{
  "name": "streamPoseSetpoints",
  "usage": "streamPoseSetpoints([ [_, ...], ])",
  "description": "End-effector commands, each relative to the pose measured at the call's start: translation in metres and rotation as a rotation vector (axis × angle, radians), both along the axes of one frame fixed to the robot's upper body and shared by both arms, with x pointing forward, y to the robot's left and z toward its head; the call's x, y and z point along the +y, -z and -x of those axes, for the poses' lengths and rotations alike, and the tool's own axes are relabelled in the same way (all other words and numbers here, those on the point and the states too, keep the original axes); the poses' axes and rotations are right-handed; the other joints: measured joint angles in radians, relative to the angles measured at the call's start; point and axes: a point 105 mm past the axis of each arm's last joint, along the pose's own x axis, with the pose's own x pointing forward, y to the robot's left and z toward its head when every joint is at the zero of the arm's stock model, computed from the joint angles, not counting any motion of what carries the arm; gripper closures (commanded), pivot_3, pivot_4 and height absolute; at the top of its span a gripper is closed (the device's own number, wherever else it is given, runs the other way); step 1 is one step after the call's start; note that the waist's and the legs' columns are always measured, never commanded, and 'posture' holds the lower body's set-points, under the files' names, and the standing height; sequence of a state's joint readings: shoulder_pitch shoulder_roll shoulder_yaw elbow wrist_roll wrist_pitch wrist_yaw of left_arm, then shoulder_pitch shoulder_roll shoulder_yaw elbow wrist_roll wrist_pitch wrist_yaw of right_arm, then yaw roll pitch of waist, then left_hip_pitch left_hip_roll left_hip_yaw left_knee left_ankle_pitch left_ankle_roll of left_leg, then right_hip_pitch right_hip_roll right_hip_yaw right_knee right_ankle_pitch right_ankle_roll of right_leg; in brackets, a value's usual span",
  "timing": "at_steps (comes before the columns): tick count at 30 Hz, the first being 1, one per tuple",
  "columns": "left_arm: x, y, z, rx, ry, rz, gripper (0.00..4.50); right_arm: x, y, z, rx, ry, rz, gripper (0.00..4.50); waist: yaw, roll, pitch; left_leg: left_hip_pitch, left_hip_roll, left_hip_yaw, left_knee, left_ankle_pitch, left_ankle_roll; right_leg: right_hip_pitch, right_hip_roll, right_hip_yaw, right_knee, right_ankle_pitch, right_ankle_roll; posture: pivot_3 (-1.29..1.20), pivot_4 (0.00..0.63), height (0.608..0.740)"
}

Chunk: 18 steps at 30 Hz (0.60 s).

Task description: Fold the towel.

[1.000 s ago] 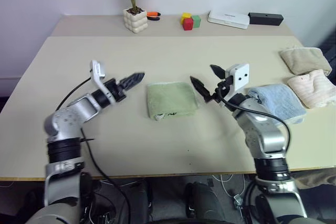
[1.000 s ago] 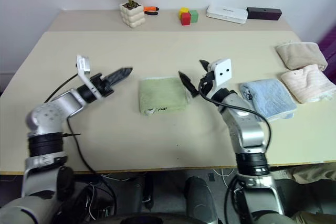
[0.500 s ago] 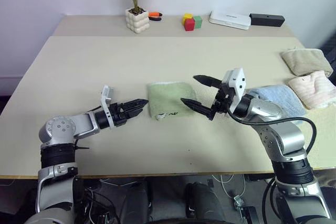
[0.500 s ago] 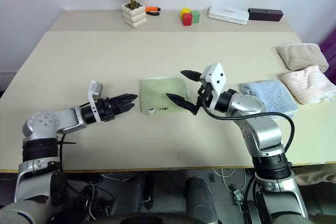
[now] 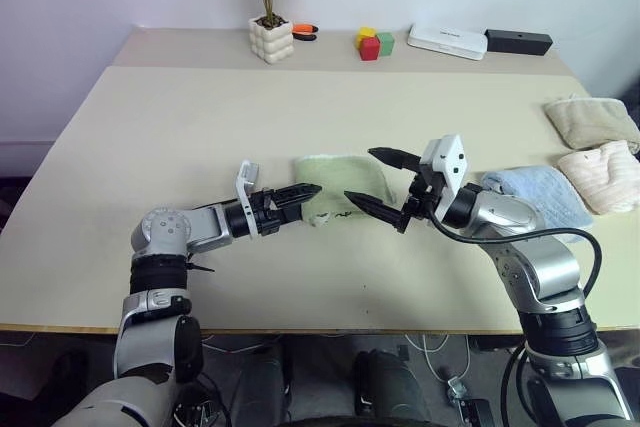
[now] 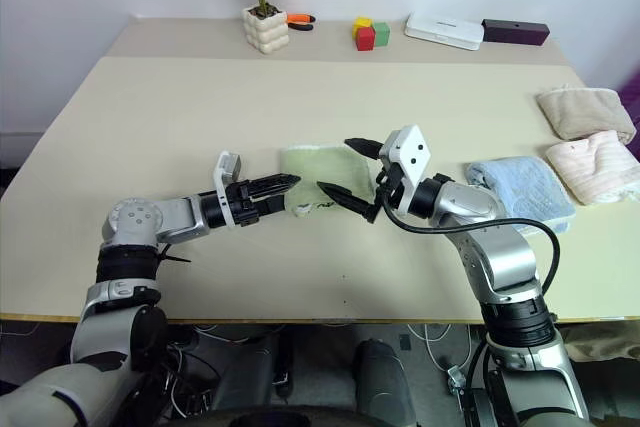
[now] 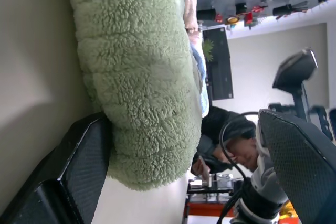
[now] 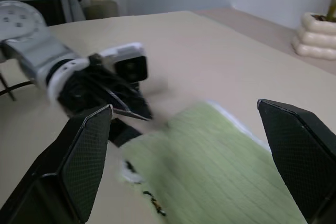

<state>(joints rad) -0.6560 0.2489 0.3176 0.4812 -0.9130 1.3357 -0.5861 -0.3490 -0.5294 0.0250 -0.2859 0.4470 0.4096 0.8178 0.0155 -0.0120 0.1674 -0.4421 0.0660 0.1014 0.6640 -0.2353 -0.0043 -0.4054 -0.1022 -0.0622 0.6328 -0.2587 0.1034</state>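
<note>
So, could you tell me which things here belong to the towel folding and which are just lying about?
Part of the job:
green towel
left gripper, at its left edge
right gripper, open at its right edge

Lying about:
blue towel
pink towel
beige towel
potted plant
coloured blocks
white box
black box

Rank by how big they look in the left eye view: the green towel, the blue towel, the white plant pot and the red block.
1. Green towel and light blue folded towel: they look about alike, and an arm covers part of the blue one, so no ranking.
2. White plant pot.
3. Red block, smallest; it and the pot sit farther back.
</note>
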Motion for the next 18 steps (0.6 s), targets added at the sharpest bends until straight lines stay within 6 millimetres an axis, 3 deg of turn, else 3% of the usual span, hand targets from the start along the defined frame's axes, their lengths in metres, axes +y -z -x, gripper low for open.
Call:
streamPoseSetpoints([
  [1,-0.007,0.022,-0.001,0.074,-0.003,-0.059,1.41,-0.004,-0.011,0.011,-0.031,-0.030,0.004,0.00,-0.001,0.000,0.000,0.000,0.000,0.000,0.000,0.000,0.000,0.000,0.000,0.000,0.000,0.000,0.000,0.00,0.150,0.735],
  [5,-0.011,0.025,-0.008,0.087,-0.022,-0.073,3.49,-0.019,-0.004,0.032,0.012,-0.098,0.090,0.00,0.006,0.001,-0.001,0.000,0.000,-0.001,0.000,0.000,0.000,0.000,0.000,0.000,0.000,0.000,0.000,0.00,0.150,0.735],
  [7,-0.014,0.024,-0.009,0.095,-0.020,-0.052,4.45,-0.029,-0.003,0.031,0.023,-0.077,0.115,0.00,0.005,0.003,-0.002,0.002,0.000,-0.001,0.001,0.000,0.000,0.002,0.000,0.000,-0.001,0.000,-0.001,0.00,0.150,0.735],
  [15,-0.018,0.026,-0.016,0.088,-0.045,-0.064,4.48,-0.031,-0.005,0.028,0.026,-0.062,0.099,0.00,0.009,0.006,-0.005,0.004,0.000,-0.001,0.001,0.000,0.000,0.005,-0.001,0.000,-0.002,-0.002,-0.004,0.00,0.150,0.735],
  [18,-0.007,0.020,-0.027,0.022,-0.124,-0.087,4.48,-0.037,-0.002,0.026,0.030,-0.038,0.110,0.00,0.015,0.006,-0.005,0.004,0.000,-0.001,0.001,0.000,0.000,0.005,-0.001,0.000,-0.002,-0.002,-0.004,0.00,0.150,0.735],
])
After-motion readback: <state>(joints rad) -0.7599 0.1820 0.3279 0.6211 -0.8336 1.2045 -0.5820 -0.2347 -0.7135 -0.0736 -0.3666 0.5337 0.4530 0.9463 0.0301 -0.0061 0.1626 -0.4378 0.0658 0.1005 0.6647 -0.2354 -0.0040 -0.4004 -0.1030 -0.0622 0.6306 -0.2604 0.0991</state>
